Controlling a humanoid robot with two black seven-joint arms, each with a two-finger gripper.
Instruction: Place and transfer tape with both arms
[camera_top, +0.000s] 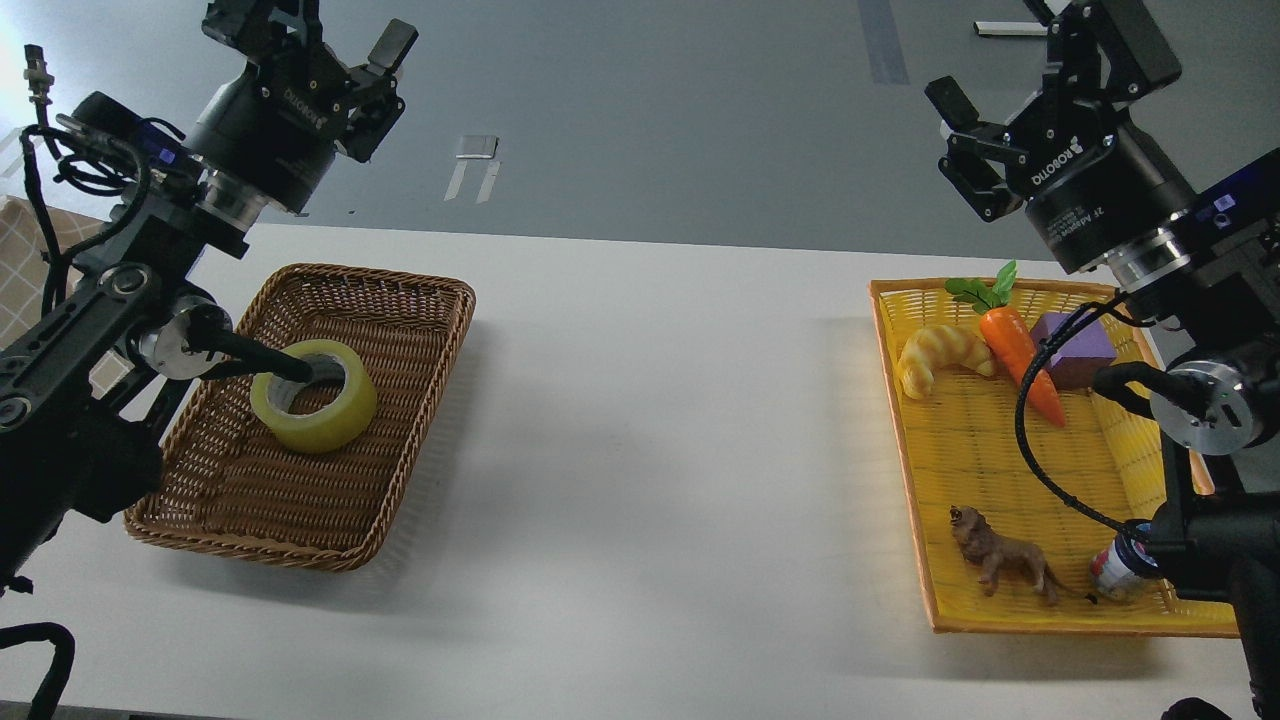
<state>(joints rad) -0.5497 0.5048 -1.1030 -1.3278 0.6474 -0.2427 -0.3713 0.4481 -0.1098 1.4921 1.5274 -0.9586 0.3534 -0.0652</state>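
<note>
The tape (318, 412), a yellow translucent roll with a whitish core, lies flat in the brown wicker basket (400, 300) on the left of the table. My left gripper (318, 28) is raised high above the basket's far end, open and empty, well clear of the tape. A black cable of the left arm crosses in front of the tape's left edge. My right gripper (1000, 60) is raised above the far end of the yellow tray (1000, 440), open and empty.
The yellow tray at the right holds a croissant toy (940, 355), a carrot (1020, 355), a purple block (1075, 345), a lion figure (1000, 560) and a small jar (1118, 572). White tabletop lies between basket and tray. A checked cloth (20, 270) shows at far left.
</note>
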